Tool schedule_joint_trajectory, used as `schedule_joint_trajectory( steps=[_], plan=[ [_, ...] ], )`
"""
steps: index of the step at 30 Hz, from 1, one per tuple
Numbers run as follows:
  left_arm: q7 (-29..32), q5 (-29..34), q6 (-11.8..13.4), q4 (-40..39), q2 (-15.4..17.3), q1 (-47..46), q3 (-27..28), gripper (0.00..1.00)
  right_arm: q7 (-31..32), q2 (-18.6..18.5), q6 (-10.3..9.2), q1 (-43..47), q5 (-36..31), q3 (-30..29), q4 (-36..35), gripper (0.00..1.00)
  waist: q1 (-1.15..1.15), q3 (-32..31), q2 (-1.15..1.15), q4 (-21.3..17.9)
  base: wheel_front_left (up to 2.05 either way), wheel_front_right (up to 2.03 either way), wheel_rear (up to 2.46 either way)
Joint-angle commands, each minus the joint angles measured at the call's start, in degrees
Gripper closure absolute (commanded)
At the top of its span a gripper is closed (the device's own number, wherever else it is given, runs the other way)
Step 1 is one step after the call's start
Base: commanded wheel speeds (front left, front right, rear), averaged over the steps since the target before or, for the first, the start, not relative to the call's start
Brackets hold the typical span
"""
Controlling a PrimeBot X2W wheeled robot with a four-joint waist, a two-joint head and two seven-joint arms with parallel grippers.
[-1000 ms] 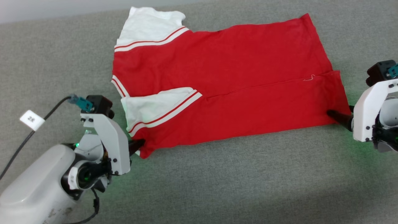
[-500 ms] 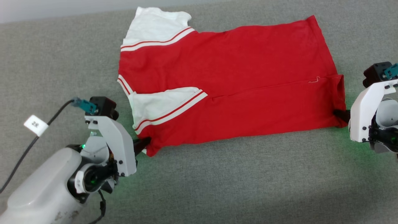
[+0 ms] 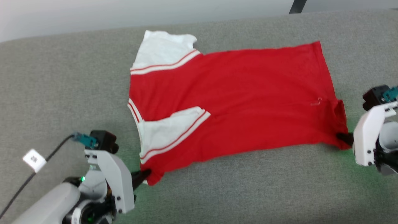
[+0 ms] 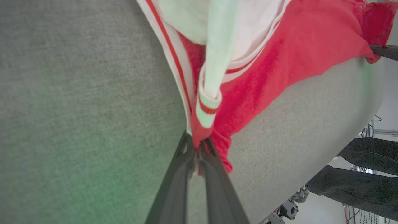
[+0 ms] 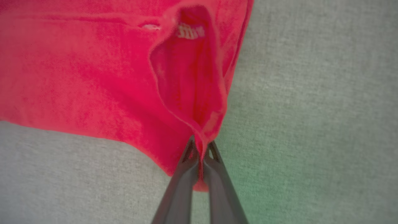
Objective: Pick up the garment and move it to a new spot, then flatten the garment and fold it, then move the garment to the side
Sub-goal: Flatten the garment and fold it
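While the jersey [image 3: 242, 93] lies spread on the grey bench [image 3: 62, 93], the left tool [image 3: 146, 173] is clamped on its near sleeve-end corner, the right tool [image 3: 341, 136] on its near hem corner.

so the garment [image 3: 242, 99] is a bright red jersey, white sleeves with red-and-white stripe trim, spread mostly flat on the grey counter [image 3: 62, 93], collar end toward the left. Near sleeve's folded in over the body, and both near corners are bunched into little points.
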Motion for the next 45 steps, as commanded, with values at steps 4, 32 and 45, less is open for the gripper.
schedule_joint_trajectory(
  steps=[4,32,45],
  plan=[
    [-1.2,-0.5,1.2,-3.4,1.3,3.3,0.1,1.0,0.9,-2.6,-0.06,3.5,1.0,0.0,-2.7,1.0,0.0,-1.4,0.0,0.9,0.0,0.0,0.0],
    [-28.8,4.5,5.9,-3.9,-0.1,9.3,13.0,0.0,-31.1,6.8,-0.06,12.2,-18.7,-23.7,-10.2,0.0,0.0,-4.8,0.0,0.7,0.0,0.0,0.0],
    [-26.9,15.2,-4.9,14.1,0.2,-14.5,9.7,0.0,-44.0,20.4,-0.06,7.9,-25.8,-25.2,-7.0,0.0,0.0,-0.1,0.0,-8.2,0.0,0.0,0.0]
  ],
)
